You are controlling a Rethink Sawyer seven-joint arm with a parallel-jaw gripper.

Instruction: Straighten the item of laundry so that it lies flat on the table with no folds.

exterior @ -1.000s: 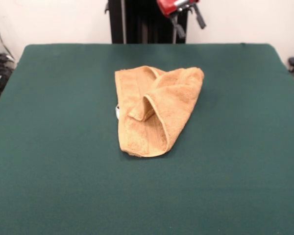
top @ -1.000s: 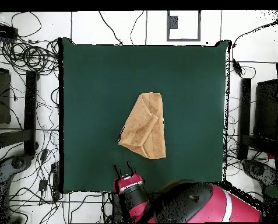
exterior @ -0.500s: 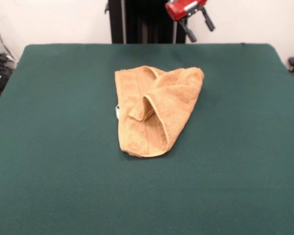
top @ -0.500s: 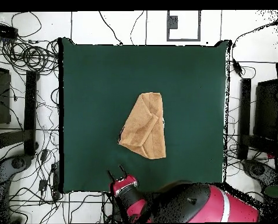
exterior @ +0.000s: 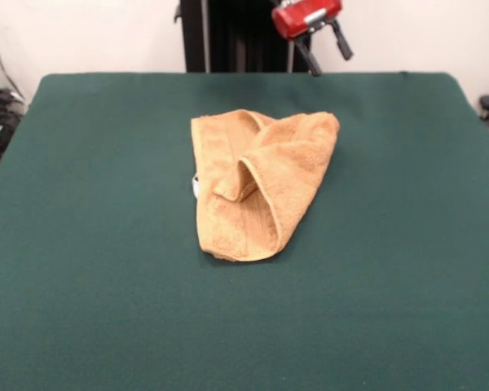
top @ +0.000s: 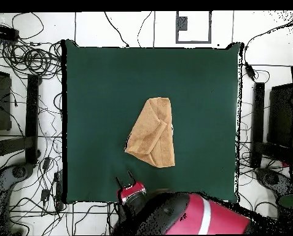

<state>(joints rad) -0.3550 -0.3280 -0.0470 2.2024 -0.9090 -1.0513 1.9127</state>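
The item of laundry is a golden-tan terry towel lying crumpled near the middle of the table, folded over itself with a raised ridge down its centre. A small white tag peeks out at its left edge. From overhead the towel is a folded wedge on the green table. My gripper hangs open above the table's far edge, well clear of the towel, with nothing between its fingers. Overhead, the gripper is at the bottom table edge, below the towel's lower-left corner.
Wide green felt surrounds the towel on every side. A black column stands behind the far edge. Cables and dark stands crowd the floor on both sides of the table.
The gripper has shifted sideways along the table's robot-side edge and stays raised and open. The red arm body has swung further across in the overhead view. The towel has not moved.
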